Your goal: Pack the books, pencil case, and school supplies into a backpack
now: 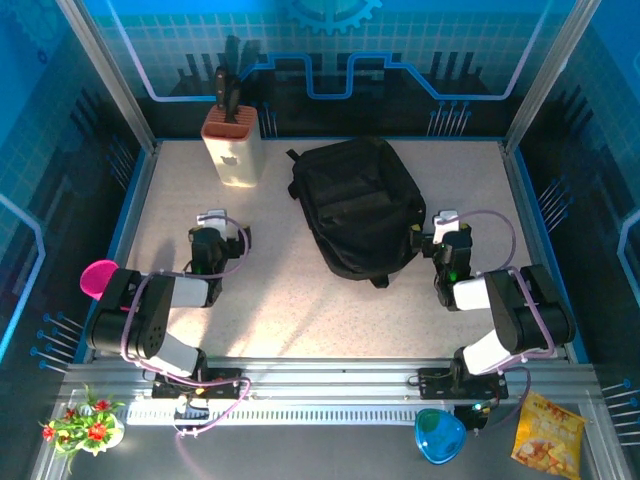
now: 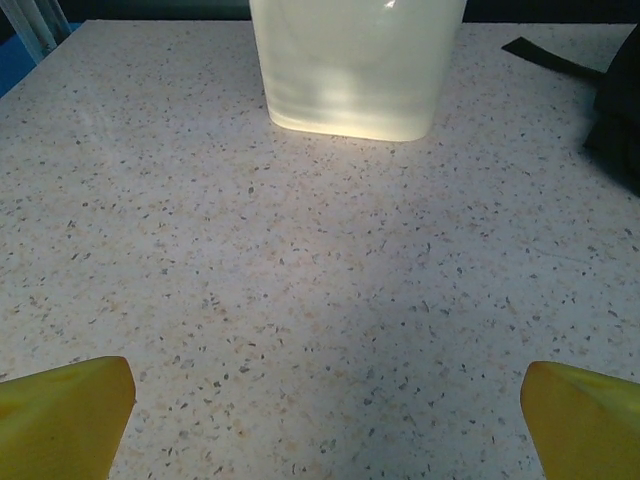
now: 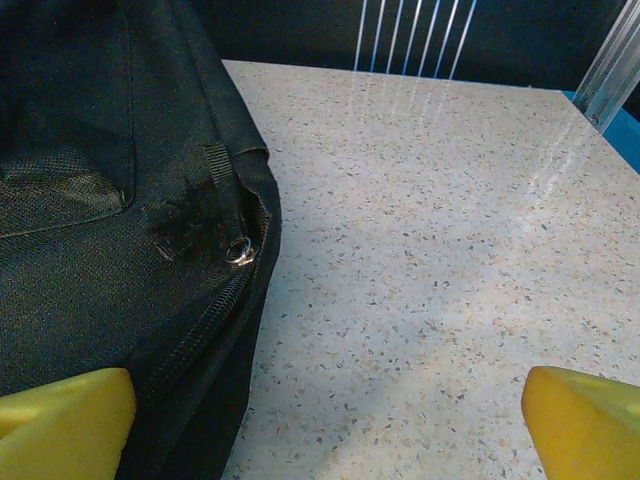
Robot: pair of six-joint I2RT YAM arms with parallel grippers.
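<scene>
The right end effector [image 3: 325, 410] stands wide open and empty. Its left finger is at the edge of the black backpack [image 3: 100, 200], near the zipper pull [image 3: 238, 250]. The left end effector [image 2: 325, 405] is just as wide and empty above bare tabletop [image 2: 300, 280], facing the cream knife block [image 2: 355, 70]. The backpack lies flat mid-tabletop, between the arms, and its zipper looks closed.

The likeliest failure is that the right jaws close on loose fabric instead of the small pull. A tug would then drag the whole soft bag across the smooth tabletop, since nothing pins it down. The left arm could also clip the knife block on its way across and tip it over. The loose strap [image 2: 545, 55] beside the bag may snag a finger.
</scene>
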